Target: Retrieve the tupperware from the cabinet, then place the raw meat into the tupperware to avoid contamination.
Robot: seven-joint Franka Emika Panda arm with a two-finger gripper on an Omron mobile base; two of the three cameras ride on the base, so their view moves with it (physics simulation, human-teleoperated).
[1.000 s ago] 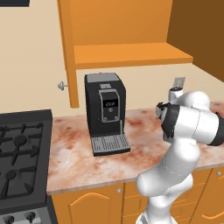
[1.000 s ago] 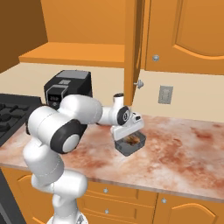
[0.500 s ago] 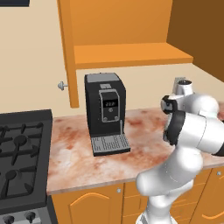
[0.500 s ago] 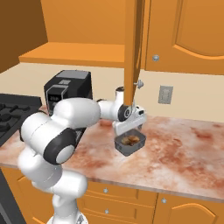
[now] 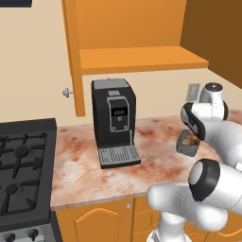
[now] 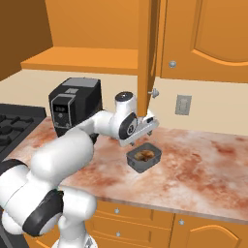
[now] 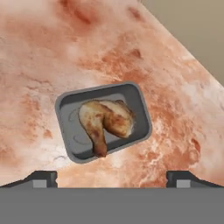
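Since a second ago arm lifted; two-finger gripper (image 7: 112, 177) hangs spread and empty over small dark grey tupperware box (image 7: 104, 121) mid-countertop (image 7: 43, 52), tan-brown raw drumstick (image 7: 105, 121) inside; task looks complete.

White robot arm with dark joints

Glossy rounded white links (image 6: 63, 155) meet at dark grey joint bands; a grey-capped wrist (image 6: 125, 96) leads to the white end effector (image 6: 144, 130) with small dark fingertips (image 7: 43, 178).

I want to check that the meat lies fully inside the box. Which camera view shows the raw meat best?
The hand view: it looks straight down on the raw meat, in the tupperware but with its thin end over the rim. The right base view shows it small; in the left base view the arm partly hides it.
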